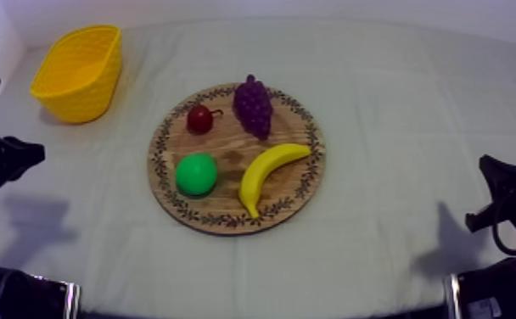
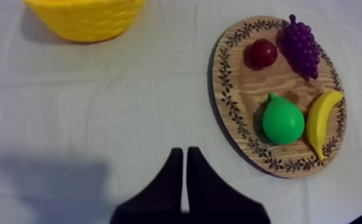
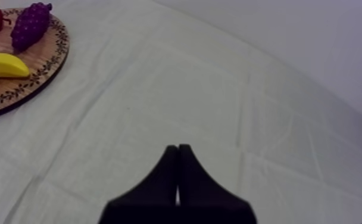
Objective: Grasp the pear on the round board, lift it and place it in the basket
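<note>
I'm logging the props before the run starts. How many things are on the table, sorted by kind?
Toy fruit: 4 (banana, pear, bunch of grapes, small red fruit)
Round wooden board: 1
Yellow basket: 1
Total: 6

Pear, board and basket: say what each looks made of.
Pear: likely moulded plastic, smooth with a slight sheen; its green is even and unmarked. Board: wood, matt; grain lines show, and a dark printed or burnt leaf pattern runs round the rim. Basket: probably plastic moulded to look woven; uniform bright yellow with a ribbed wall.
</note>
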